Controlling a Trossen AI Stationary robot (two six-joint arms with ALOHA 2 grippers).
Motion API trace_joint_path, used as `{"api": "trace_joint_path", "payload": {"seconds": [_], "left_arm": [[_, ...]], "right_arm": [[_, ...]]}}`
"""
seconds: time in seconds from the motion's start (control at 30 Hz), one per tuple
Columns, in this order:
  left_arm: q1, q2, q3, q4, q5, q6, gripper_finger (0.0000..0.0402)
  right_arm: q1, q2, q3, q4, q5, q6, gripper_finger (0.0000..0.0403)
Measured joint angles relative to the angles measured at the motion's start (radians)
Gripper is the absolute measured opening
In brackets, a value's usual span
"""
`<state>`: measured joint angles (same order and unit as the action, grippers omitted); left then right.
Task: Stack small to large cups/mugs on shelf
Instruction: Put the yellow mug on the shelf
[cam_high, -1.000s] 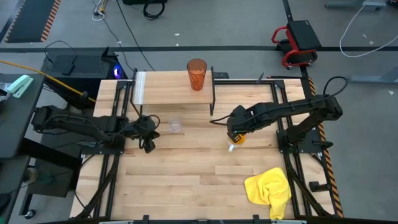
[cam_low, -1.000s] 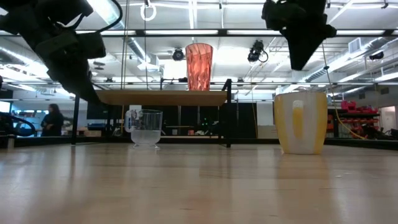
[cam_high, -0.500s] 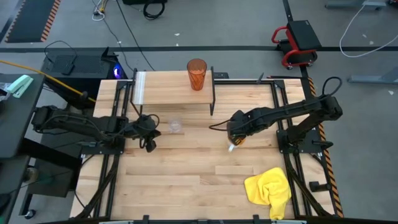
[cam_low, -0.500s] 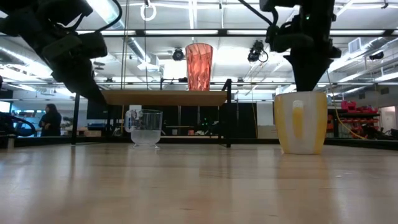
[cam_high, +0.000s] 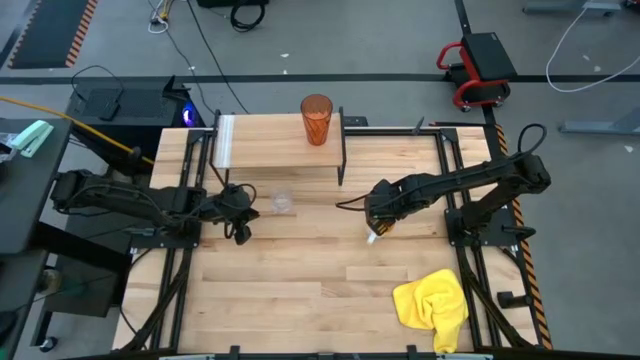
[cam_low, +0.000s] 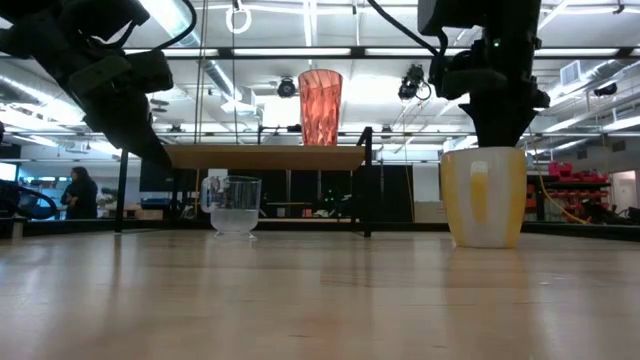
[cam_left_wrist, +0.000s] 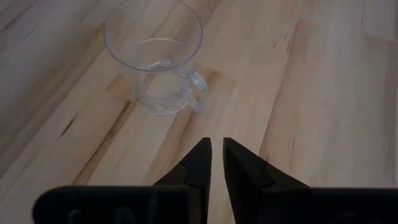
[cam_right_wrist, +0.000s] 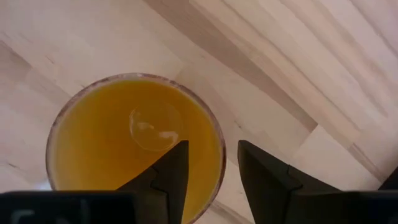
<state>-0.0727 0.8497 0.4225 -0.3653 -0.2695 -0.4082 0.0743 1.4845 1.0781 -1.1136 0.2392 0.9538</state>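
The tabletop (cam_high: 300, 270) is pale wood in smooth planks with a faint sheen; the shelf (cam_high: 270, 140) is light wood on thin black metal legs; the small cup (cam_left_wrist: 154, 59) is clear glass; the mug (cam_right_wrist: 134, 146) is glossy orange inside; the tumbler (cam_low: 320, 106) is ribbed, translucent orange-red; the cloth (cam_high: 432, 305) is soft and yellow.

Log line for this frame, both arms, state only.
right gripper: open, straddling orange mug rim | left gripper: near-closed, empty, short of clear glass cup | ribbed tumbler: on shelf
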Motion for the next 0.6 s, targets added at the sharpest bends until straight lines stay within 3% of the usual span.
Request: {"api": "trace_joint_path", "payload": {"seconds": [0.6], "left_arm": [[0.000, 0.000, 0.000, 0.000, 0.000, 0.000, 0.0051]], "right_arm": [[-0.013, 0.000, -0.004, 0.065, -0.036, -0.022, 0.0138]]}}
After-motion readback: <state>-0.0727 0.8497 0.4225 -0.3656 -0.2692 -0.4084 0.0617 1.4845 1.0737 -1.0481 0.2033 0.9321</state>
